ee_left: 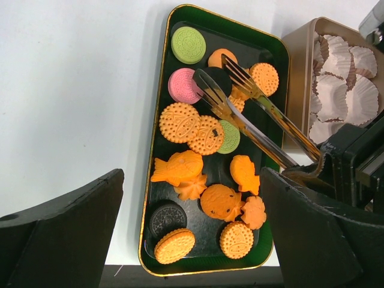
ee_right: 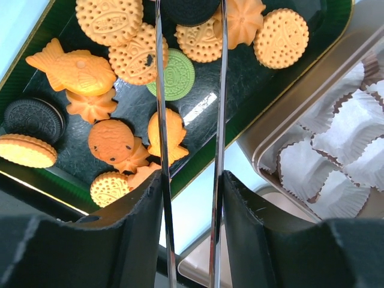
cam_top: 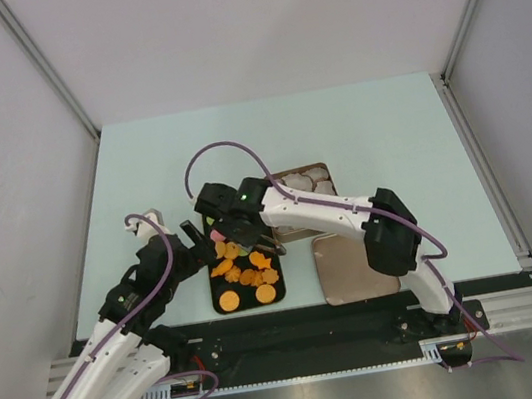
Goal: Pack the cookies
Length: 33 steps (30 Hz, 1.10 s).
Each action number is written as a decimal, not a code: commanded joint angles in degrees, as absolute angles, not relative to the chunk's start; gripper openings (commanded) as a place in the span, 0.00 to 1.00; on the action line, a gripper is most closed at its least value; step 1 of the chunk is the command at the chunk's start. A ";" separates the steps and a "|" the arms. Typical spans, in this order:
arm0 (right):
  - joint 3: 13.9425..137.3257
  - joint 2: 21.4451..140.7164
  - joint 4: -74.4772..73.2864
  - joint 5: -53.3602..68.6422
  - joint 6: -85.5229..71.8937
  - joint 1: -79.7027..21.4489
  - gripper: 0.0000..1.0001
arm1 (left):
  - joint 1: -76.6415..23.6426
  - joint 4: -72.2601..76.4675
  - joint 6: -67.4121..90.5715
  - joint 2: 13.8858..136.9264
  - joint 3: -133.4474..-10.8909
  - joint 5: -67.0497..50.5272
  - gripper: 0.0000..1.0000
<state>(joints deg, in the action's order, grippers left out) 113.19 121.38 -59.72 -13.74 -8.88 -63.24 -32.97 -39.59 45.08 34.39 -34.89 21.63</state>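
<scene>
Left fingers [ee_left: 72, 228] spread wide, holding nothing, hanging by the middle of the tray's left edge. Bare desk [ee_left: 72, 90] left of the tray, plenty of room that side.

All the cookies [ee_left: 180, 123] I can see are in the tray, a loose layer, some overlapping; none visible in the tin. Packing looks barely started.

Tongs [ee_left: 252, 126] reach in from the right, tips on either side of the dark cookie [ee_left: 219, 78] at the far end, next to a pink one [ee_left: 183, 85]. Step in hand, as I read it: picking that dark cookie. Can't tell if it's pinched or just bracketed.

Right fingers [ee_right: 120, 234] clamped on the tong handles, squeezing them narrow.

Tin [ee_left: 300, 54] sits just right of the tray, walls nearly touching, white paper cups [ee_left: 336, 90] packed inside.

Next move likely needs a firmer squeeze, a straight lift clear of the neighbours, then a carry over both the tray rim and the taller tin wall, down into a cup. Short trip, but the tin wall is the edge to clear. Cups look light and may shift if bumped.

Lid [cam_top: 348, 267] lies near-right on the desk, out of that path.
</scene>
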 commanded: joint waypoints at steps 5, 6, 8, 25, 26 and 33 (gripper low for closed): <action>117.07 117.16 -61.61 -17.14 -8.44 -61.70 0.36 | -32.70 -38.23 46.05 34.19 -34.80 21.01 1.00; 117.16 116.46 -61.61 -17.31 -8.52 -61.44 0.35 | -32.70 -38.32 46.05 34.10 -34.89 21.09 1.00; 117.33 115.67 -61.70 -17.40 -8.70 -61.17 0.34 | -32.70 -38.32 46.14 34.01 -34.89 21.18 1.00; 102.76 95.83 -56.96 -18.72 -12.91 -52.84 0.32 | -32.70 -37.36 45.88 34.98 -35.07 20.83 1.00; 99.35 94.67 -55.82 -18.29 -13.18 -52.13 0.32 | -32.70 -37.09 45.79 35.50 -35.07 20.66 1.00; 89.75 88.68 -51.95 -16.61 -13.71 -45.80 0.32 | -32.70 -34.81 45.35 39.54 -35.59 19.34 1.00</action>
<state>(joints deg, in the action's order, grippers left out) 92.73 91.39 -56.64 -17.21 -12.69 -47.66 -32.97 -37.80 45.06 37.58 -34.89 20.69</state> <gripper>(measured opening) 0.423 0.996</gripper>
